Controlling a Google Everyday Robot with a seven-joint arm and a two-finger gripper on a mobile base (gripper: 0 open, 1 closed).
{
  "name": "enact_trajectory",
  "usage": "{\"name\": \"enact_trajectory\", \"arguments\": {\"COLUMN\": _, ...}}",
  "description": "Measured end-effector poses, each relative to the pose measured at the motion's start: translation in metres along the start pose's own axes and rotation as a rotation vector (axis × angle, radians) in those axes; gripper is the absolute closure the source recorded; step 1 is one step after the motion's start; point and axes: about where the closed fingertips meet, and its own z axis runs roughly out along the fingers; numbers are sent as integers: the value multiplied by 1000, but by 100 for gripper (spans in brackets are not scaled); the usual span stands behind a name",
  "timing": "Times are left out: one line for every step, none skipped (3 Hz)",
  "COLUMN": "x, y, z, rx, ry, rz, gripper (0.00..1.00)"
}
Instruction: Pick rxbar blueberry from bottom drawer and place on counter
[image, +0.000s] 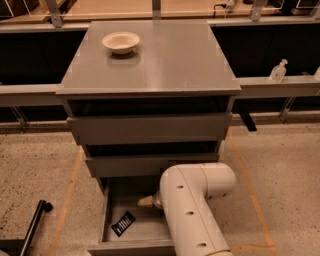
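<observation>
The rxbar blueberry (123, 223), a small black wrapped bar with white lettering, lies on the floor of the open bottom drawer (131, 245) at its front left. The gripper (146, 201) reaches into the drawer from the right, a little behind and to the right of the bar and apart from it. Only its pale tip shows past the white arm (192, 210). The counter (150, 55) is the wide grey slab on top of the drawer unit.
A white bowl (120, 42) sits on the counter's back left. Two upper drawers (150, 127) stand slightly open above the bottom one. A black pole (34, 225) leans at the lower left. A clear bottle (278, 71) stands on the right rail.
</observation>
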Motion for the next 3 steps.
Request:
{"name": "enact_trajectory", "arguments": {"x": 0, "y": 1, "z": -1, "rx": 0, "ry": 0, "rz": 0, "gripper": 0}}
{"name": "enact_trajectory", "arguments": {"x": 0, "y": 1, "z": -2, "rx": 0, "ry": 0, "rz": 0, "gripper": 0}}
{"name": "enact_trajectory", "arguments": {"x": 0, "y": 1, "z": -2, "rx": 0, "ry": 0, "rz": 0, "gripper": 6}}
